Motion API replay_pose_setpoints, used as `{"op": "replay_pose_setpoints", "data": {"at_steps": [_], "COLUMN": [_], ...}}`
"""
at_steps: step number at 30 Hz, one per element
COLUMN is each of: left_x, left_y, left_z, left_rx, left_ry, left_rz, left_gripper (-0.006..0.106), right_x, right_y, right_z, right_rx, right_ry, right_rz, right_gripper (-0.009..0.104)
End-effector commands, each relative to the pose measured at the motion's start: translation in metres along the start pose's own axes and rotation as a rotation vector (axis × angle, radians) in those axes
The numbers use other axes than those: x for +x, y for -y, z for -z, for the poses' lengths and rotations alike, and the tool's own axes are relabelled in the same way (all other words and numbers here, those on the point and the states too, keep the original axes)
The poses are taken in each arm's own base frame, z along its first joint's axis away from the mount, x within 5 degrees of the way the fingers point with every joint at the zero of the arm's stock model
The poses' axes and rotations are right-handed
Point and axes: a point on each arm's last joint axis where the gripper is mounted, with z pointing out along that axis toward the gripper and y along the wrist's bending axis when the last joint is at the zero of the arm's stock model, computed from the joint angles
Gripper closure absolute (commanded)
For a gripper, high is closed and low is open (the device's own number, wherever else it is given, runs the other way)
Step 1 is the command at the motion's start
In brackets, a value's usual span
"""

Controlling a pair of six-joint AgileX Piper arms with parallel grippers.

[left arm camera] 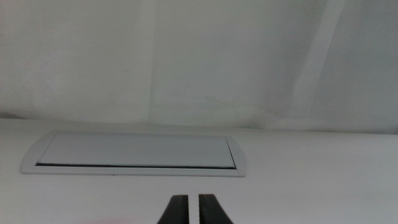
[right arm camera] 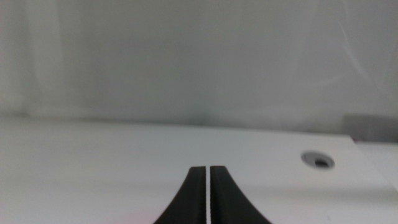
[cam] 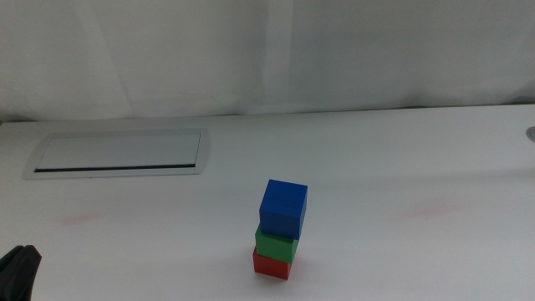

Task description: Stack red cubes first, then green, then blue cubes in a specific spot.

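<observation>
Near the front middle of the white surface (cam: 401,167) I see the finished stack: red cube (cam: 271,266) at the bottom, green cube (cam: 276,244) on it, blue cube (cam: 283,209) on top, turned slightly askew. They look light, rigid and matte; I'd grip opposite flat faces, gently, since the tower could topple. My left gripper (left arm camera: 193,210) shows jaws nearly closed, holding nothing, facing the grey-rimmed panel (left arm camera: 134,152). My right gripper (right arm camera: 207,196) is closed, empty. Neither wrist view shows the cubes; the red cube's lower edge nears the frame's bottom.
</observation>
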Motion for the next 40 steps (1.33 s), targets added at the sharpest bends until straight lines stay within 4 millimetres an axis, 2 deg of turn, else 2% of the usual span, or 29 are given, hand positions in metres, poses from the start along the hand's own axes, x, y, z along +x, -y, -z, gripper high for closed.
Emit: {"op": "replay_pose_setpoints", "data": {"at_steps": [1,8,19,24,40], "left_x": [0.012,0.012,0.001,0.005,0.005], "left_y": [-0.001,-0.001,0.000,-0.002,-0.002], "left_z": [0.000,0.000,0.016,0.015,0.015], "left_rx": [-0.001,-0.001,0.019,0.003,0.003], "left_ry": [-0.018,-0.018,0.158,0.113,0.113], "left_rz": [0.008,0.008,0.005,0.006,0.006], "left_gripper": [0.103,0.103,0.103,0.103,0.103], "right_x": [0.010,0.007,0.007,0.008,0.009], "right_y": [-0.002,-0.002,-0.002,-0.002,-0.002], "right_z": [-0.001,-0.001,-0.001,-0.001,-0.001], "right_rx": [-0.008,-0.012,-0.011,-0.010,-0.008], "right_ry": [0.011,0.038,0.036,0.030,0.013], "right_rz": [0.020,0.012,0.013,0.013,-0.017], "right_gripper": [0.097,0.097,0.097,0.097,0.097]}}
